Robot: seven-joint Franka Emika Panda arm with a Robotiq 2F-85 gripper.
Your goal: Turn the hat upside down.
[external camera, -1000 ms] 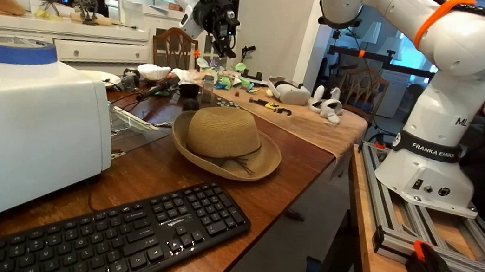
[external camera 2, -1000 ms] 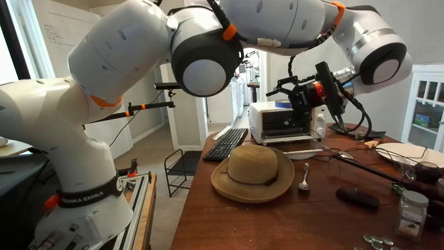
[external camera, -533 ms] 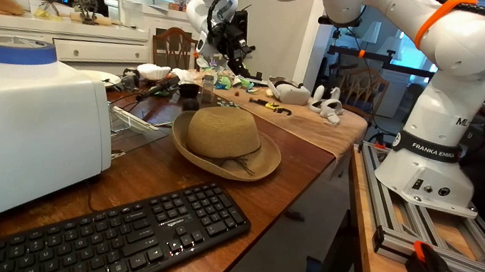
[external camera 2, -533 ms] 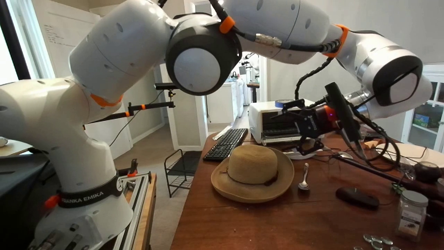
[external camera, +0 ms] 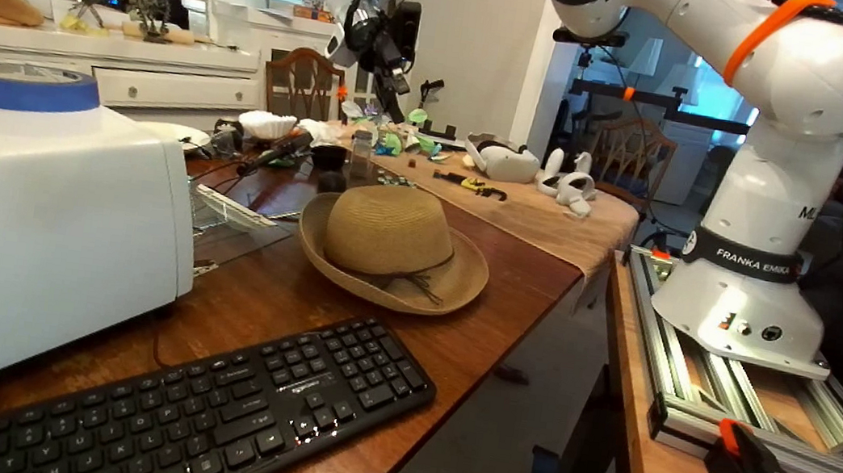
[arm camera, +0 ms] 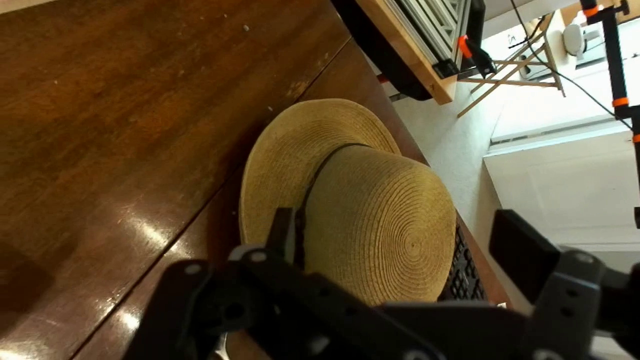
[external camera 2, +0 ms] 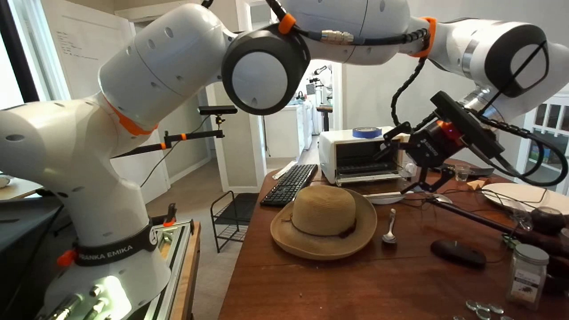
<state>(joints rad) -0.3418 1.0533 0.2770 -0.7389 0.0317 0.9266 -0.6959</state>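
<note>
The tan straw hat lies brim down with its crown up on the wooden table (external camera 2: pixel 311 289). The hat (external camera: pixel 389 232) shows in both exterior views (external camera 2: pixel 324 209), and a dark cord circles its crown. My gripper (external camera 2: pixel 394 172) is open and empty, above the table and to the hat's upper right in this exterior view, its fingers angled down toward it. In the wrist view the crown of the hat (arm camera: pixel 380 220) appears between the open fingers of my gripper (arm camera: pixel 400 234), at a distance. Fingers and linkage hide the hat's lower edge there.
A black keyboard (external camera: pixel 288 382) and a white toaster oven (external camera 2: pixel 329 155) with blue tape (external camera 2: pixel 367 132) stand near the hat. A spoon (external camera 2: pixel 390 229), a mouse (external camera 2: pixel 458 253), a jar (external camera 2: pixel 528 275) and cables lie on the table. The robot's base (external camera: pixel 745 312) is beyond the table edge.
The arm has moved and the wrist has turned, so the gripper points more steeply down, lower and further right in an exterior view. The gripper stays open. The hat has not moved.
</note>
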